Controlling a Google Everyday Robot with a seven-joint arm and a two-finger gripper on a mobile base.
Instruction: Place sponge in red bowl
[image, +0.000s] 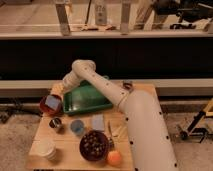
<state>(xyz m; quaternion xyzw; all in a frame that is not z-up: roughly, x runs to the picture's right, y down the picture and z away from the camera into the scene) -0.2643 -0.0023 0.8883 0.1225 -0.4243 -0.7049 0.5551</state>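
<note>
The small red bowl (45, 106) sits at the left edge of the wooden table, just left of the green tray (87, 100). A pale blue-grey square sponge (52, 102) lies in or just over the bowl. My gripper (59, 95) is at the end of the white arm, which reaches from the lower right over the tray. The gripper hangs right above the bowl's right rim, at the sponge. I cannot tell whether it still touches the sponge.
A dark maroon bowl (94, 145) with dark contents, an orange (114, 158), a white cup (46, 149), a blue cup (77, 127), a metal can (55, 123) and a pale blue square (98, 121) stand on the table's near half. A dark wall runs behind.
</note>
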